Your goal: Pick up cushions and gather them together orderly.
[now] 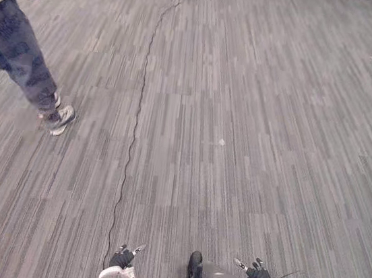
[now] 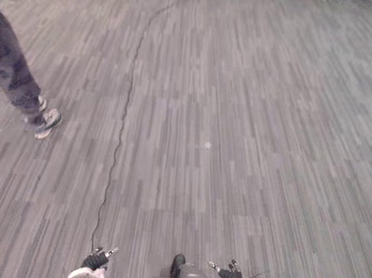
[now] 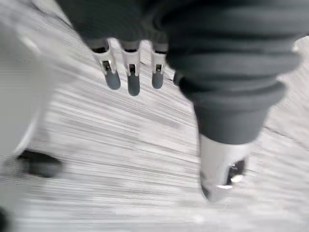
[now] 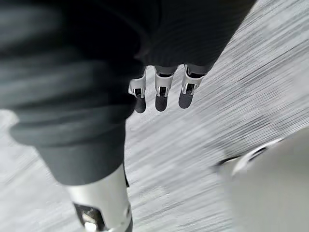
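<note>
Over a grey striped carpet floor [image 1: 243, 119], the robot's left hand [image 1: 121, 259] and right hand [image 1: 259, 276] hang low with silver, dark-tipped fingers [image 3: 131, 79] straight and relaxed, each holding nothing. Where the cushions lie cannot be told from here, so the gathering looks not yet begun: finding, lifting and lining them up all remain. A person in dark patterned trousers [image 1: 19, 57] and pale trainers steps past on the left. No writing can be made out.

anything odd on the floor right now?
Three things: a person on the carpet ahead to the robot's left, a long thin black cable across the carpet, and a small white speck lying mid-floor. The left robot hand and right robot hand are open, holding nothing.
</note>
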Motion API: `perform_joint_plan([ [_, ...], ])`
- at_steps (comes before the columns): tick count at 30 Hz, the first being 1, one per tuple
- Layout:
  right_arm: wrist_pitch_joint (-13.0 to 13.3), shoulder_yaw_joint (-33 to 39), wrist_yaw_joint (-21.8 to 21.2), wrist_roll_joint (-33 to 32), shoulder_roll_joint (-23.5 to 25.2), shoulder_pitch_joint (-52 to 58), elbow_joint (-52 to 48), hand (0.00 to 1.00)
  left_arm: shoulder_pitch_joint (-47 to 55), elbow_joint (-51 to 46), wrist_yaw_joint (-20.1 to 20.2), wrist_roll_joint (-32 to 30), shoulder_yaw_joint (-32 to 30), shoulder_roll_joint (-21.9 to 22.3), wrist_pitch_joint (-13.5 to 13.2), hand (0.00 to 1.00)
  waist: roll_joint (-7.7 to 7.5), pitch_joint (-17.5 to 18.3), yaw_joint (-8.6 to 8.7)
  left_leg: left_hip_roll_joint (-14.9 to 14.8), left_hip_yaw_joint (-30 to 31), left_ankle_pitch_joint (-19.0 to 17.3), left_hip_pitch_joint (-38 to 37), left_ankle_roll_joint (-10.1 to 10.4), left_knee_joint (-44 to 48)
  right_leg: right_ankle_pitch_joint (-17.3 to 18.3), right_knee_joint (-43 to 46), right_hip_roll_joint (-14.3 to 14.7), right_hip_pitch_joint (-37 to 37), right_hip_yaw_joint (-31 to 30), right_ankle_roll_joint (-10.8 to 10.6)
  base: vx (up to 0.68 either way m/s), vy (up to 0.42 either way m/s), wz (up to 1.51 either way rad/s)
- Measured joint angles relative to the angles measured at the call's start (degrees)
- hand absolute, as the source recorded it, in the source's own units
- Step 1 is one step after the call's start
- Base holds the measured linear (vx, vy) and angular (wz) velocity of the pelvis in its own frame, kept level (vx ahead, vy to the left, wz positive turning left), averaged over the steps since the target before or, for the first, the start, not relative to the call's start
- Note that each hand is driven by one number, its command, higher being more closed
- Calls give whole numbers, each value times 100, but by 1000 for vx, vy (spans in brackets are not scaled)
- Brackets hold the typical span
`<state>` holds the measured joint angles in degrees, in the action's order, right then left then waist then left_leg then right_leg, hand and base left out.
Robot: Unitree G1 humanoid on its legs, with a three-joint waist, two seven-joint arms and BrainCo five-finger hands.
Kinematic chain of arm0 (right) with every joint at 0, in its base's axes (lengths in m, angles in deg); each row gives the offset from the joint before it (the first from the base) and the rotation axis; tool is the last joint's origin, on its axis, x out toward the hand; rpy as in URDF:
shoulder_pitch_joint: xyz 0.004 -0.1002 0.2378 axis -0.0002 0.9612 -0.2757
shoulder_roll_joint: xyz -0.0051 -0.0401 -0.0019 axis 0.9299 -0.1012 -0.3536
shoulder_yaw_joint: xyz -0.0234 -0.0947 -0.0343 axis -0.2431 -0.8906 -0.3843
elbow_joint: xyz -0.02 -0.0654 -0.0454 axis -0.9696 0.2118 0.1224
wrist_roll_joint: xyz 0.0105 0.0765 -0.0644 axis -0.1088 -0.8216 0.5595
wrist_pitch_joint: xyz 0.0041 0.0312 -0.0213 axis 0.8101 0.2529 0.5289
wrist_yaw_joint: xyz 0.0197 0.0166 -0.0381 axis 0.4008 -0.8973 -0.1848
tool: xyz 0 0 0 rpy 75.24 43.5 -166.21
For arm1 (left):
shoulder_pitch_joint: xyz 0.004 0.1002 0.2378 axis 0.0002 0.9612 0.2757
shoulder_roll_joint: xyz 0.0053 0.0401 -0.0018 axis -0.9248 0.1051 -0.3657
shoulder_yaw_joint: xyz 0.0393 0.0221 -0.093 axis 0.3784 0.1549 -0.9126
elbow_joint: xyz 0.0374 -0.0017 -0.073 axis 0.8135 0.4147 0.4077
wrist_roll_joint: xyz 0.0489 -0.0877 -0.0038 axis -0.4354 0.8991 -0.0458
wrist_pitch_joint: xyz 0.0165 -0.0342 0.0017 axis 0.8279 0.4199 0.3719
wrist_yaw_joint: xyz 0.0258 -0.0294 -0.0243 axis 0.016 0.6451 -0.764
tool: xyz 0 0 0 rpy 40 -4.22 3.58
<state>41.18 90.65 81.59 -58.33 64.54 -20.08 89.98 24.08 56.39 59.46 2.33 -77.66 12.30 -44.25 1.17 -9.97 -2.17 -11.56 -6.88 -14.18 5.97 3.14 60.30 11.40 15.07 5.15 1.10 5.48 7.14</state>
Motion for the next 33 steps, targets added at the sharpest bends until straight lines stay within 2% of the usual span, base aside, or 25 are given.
perform_joint_plan([
  [2, -2, -42, -9, -130, 105, -10, -3, 0, 6, -162, 3, 25, 39, 53, -18, 0, -31, 45, -126, -89, -246, -251, 606, -96, -411, 122, -233, -14, -405, -196, -61, 433, 0, -47],
  [4, 10, 10, 2, -179, 233, -48, -9, 0, 51, -269, 1, 67, 62, 75, -40, 0, -59, 52, -162, 172, -445, -330, 1036, -96, -2202, 285, -503, -216, -872, -438, -222, 489, 119, -42],
  [5, 11, 14, 0, -177, 239, -52, -8, 0, 53, -269, 3, 71, 71, 75, -44, 0, -59, 52, -162, 280, -437, -281, 1087, -120, -2610, 342, -548, -274, -956, -494, -247, 413, 147, -37],
  [6, 8, 19, 1, -178, 250, -50, 0, 0, 65, -271, 0, 80, 140, 79, -55, 0, -68, 59, -180, 502, -352, 24, 1170, -74, -3373, 466, -596, -433, -1089, -609, -327, 540, 251, -68],
  [7, -3, -4, 5, -162, 282, -4, 17, 0, 153, -299, 2, 110, 220, 18, -81, 0, -155, 153, -266, 802, -296, 881, 1182, -8, -3926, 651, -715, -734, -1242, -916, -459, 544, 278, -74],
  [8, -4, -1, 2, -158, 263, 7, 21, 0, 185, -289, 0, 113, 222, 7, -98, 0, -170, 222, -280, 866, -316, 988, 1189, -54, -3930, 673, -765, -792, -1250, -991, -475, 712, 364, -73],
  [9, -8, 13, -7, -121, 333, 33, 37, 0, 174, -232, 0, 115, 224, -65, -124, 0, -244, 389, -260, 1000, -505, 737, 1181, -285, -3848, 602, -783, -1001, -1218, -1157, -496, 761, 390, -52],
  [10, -31, -31, -15, -101, 374, 27, 20, 0, 173, -244, -2, 119, 204, -65, -123, 0, -261, 390, -281, 931, -746, 616, 1090, -461, -3653, 454, -550, -1059, -1165, -1381, -635, 650, 325, -54],
  [11, -41, -35, -25, -97, 367, 28, 21, 0, 173, -242, 0, 118, 205, -72, -124, 0, -281, 393, -304, 932, -806, 567, 1017, -520, -3598, 384, -379, -1080, -1132, -1464, -747, 586, 304, -71],
  [13, -21, -16, -7, -85, 405, 49, -18, 0, 182, -194, 0, 117, 240, -127, -119, 0, -341, 398, -319, 965, -1029, 453, 504, -675, -3669, 122, 766, -1092, -839, -1585, -1097, 461, 229, -80],
  [14, 21, -51, -9, -58, 401, 90, -77, 0, 185, -112, -1, 118, 334, -166, -109, 0, -343, 388, -318, 974, -1149, 278, -26, -694, -3875, -333, 2276, -1040, -265, -1562, -1494, 472, 207, -94],
  [15, 34, -66, -19, -27, 381, 156, -180, 0, 177, -66, 2, 119, 426, -171, -104, 0, -302, 363, -305, 975, -1141, 68, -381, -636, -4038, -457, 3321, -1035, 186, -1461, -1687, 439, 171, -102],
  [16, 45, -90, -18, 94, 383, 212, -295, 0, 158, 13, 1, 121, 501, -183, -93, 0, -278, 346, -260, 1006, -1188, -153, -744, -552, -4223, -322, 4318, -1109, 727, -1125, -1486, 286, 113, -59],
  [18, 53, -127, -26, 134, 397, 246, -468, 0, 93, 120, -1, 129, 498, -180, -27, 0, -325, 328, -83, 999, -1318, -293, -1238, -534, -4507, -52, 4677, -1235, 1279, -480, -1186, 341, 99, -38],
  [21, 140, -35, -74, 162, 372, 233, -473, 0, 9, 251, 12, 125, 390, -145, -11, 0, -348, 298, -52, 879, -1628, -462, -1970, -373, -4989, 353, 3645, -1198, 1838, 619, -907, 401, 64, -48],
  [23, 148, -1, -87, 158, 354, 189, -437, 0, -8, 335, 57, 119, 399, -127, -9, 0, -336, 303, 16, 867, -1766, -467, -2273, -358, -5230, 225, 2292, -1099, 1917, 1168, -801, 371, 6, -21],
  [25, 136, 0, -102, 185, 322, 65, -354, 0, -23, 458, 105, 67, 442, -125, -4, 0, -326, 296, 179, 878, -1681, -462, -2534, -349, -5437, -475, 611, -891, 1872, 1488, -580, 506, -42, 19],
  [26, 125, -2, -104, 195, 312, 59, -346, 0, -24, 471, 107, 32, 444, -126, -4, 0, -321, 294, 185, 889, -1618, -457, -2598, -340, -5427, -696, 472, -850, 1863, 1477, -423, 706, -134, 23],
  [27, 119, -4, -122, 314, 230, 49, -336, 0, -13, 490, 108, -8, 415, -67, 5, 0, -149, 280, 213, 723, -1366, -398, -2736, -236, -5304, -1030, 520, -675, 1713, 1459, 3, 614, -141, 6],
  [28, 116, -15, -133, 351, 212, 46, -337, 0, 22, 471, 112, -13, 344, -11, 2, 0, -1, 332, 202, 514, -1189, -312, -2600, -86, -4793, -835, 562, -550, 1584, 1495, 48, 623, -158, 1],
  [29, 116, -16, -133, 351, 207, 43, -346, 0, 17, 470, 112, -25, 318, -1, 3, 0, -7, 334, 200, 459, -1098, -275, -2495, -38, -4409, -775, 566, -502, 1528, 1492, 20, 592, -221, -29],
  [30, 119, -67, -132, 351, 198, 41, -395, 0, 14, 397, 113, -97, 181, 35, 12, 0, 82, 271, 201, 219, -841, 146, -1806, 95, -2770, -531, 535, -319, 1321, 1393, 30, 584, -208, -38],
  [31, 119, -119, -132, 345, 184, 32, -408, 0, 21, 352, 112, -103, 141, 55, 19, 0, 128, 239, 189, 139, -752, 451, -1565, 63, -2162, -490, 482, -237, 1232, 1268, 51, 692, -141, -103],
  [32, 111, -232, -115, 333, 128, -24, -406, 0, 54, 279, 108, -108, 90, 77, 19, 0, 237, 125, 75, -87, -579, 750, -925, 71, -715, -398, 283, 7, 917, 916, 146, 555, 37, -153],
  [33, 59, -275, -110, 319, 155, -98, -334, 0, 56, 169, 103, -106, 46, 76, 17, 0, 318, -8, 0, -200, -454, 413, -352, 49, 306, -227, 84, 198, 390, 517, 252, 657, 74, -167],
])
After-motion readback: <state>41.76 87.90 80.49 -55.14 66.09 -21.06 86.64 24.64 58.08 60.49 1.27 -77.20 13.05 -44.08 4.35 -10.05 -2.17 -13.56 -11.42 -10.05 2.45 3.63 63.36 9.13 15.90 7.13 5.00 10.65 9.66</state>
